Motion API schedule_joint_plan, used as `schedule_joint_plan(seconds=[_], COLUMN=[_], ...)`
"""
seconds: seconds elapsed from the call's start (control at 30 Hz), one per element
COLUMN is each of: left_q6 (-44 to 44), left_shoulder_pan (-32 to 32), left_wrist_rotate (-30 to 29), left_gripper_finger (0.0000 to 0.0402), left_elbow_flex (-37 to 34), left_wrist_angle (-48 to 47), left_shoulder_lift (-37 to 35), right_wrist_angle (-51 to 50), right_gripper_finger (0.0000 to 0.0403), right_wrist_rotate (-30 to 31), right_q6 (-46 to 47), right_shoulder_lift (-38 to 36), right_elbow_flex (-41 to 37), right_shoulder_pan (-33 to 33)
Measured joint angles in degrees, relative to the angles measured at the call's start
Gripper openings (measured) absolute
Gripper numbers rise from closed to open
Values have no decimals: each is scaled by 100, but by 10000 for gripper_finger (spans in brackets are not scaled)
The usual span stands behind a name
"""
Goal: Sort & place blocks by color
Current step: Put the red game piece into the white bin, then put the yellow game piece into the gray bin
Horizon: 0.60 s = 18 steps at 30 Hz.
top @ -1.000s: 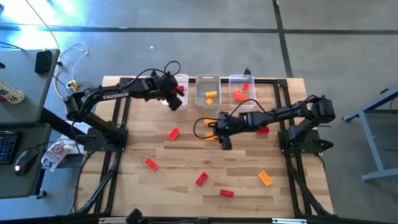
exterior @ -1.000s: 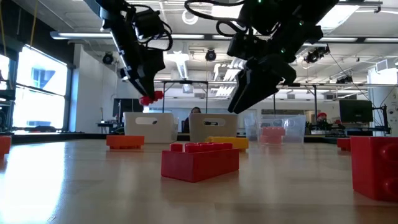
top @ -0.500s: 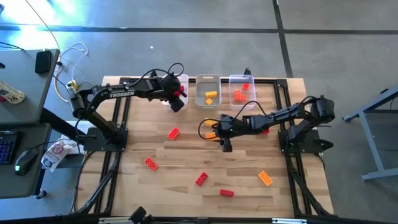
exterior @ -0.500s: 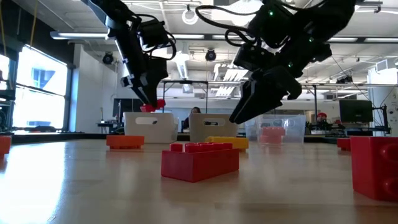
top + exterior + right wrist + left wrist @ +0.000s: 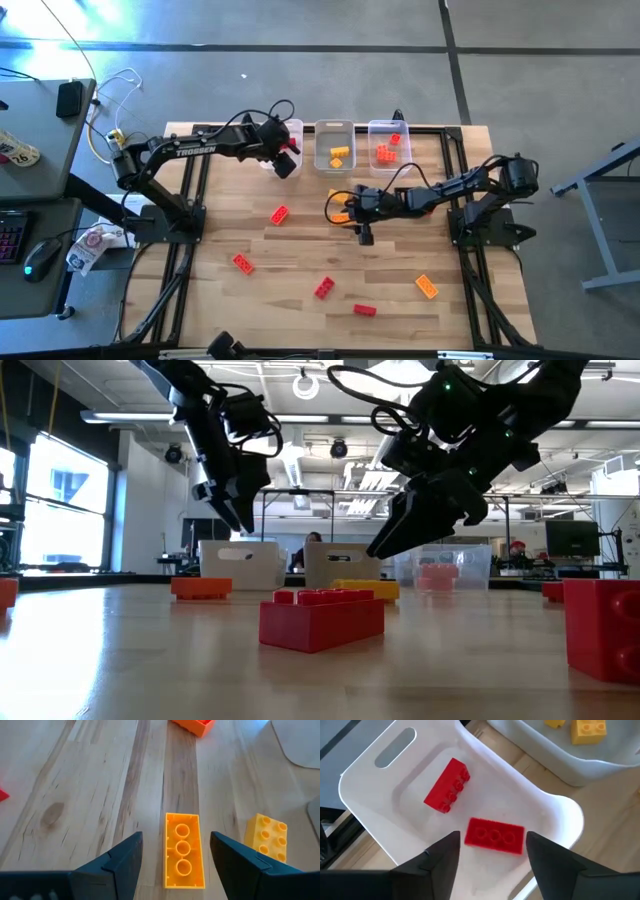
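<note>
1. while the left gripper hangs over the left white rectangular plastic bin with its fingers spread and empty, a red rectangular plastic brick shows just beyond them inside that bin; whether it has landed i cannot tell.
2. the right gripper hovers low over the wooden table, fingers apart, straddling a yellow-orange rectangular plastic brick that lies lengthwise between them.
3. to do this well, i judge it should descend straight, keep the brick centred and close on its long sides; a smaller yellow brick near one finger could be bumped.
4. left bin: a second red brick beside the first.
5. middle bin: yellow bricks.
6. right clear bin: orange-red bricks.
7. more red and orange bricks lie scattered on the table.
</note>
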Motion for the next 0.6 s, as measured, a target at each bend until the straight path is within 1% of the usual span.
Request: schedule_joint_plan(seconds=[0.13, 0.3, 0.4, 0.5, 0.6], left_q6=[-13, 4, -71, -85, -136], left_shoulder_pan=[0, -5, -53, -185, -379], left_wrist_rotate=[44, 539, 741, 754, 756], left_gripper_finger=[226, 227, 227, 227, 227], left_elbow_flex=[0, 52, 163, 219, 225], left_wrist_angle=[-6, -49, -172, -282, -352], left_shoulder_lift=[-47, -369, -642, -930, -1247], right_wrist_angle=[19, 40, 44, 50, 47], right_gripper_finger=[220, 220, 220, 220, 220], right_wrist_rotate=[49, 151, 154, 178, 362], right_q6=[-1, -7, 4, 5, 4], right_shoulder_lift=[28, 181, 345, 545, 758], right_elbow_flex=[0, 46, 124, 224, 342], right_shoulder_pan=[0, -11, -15, -15, -17])
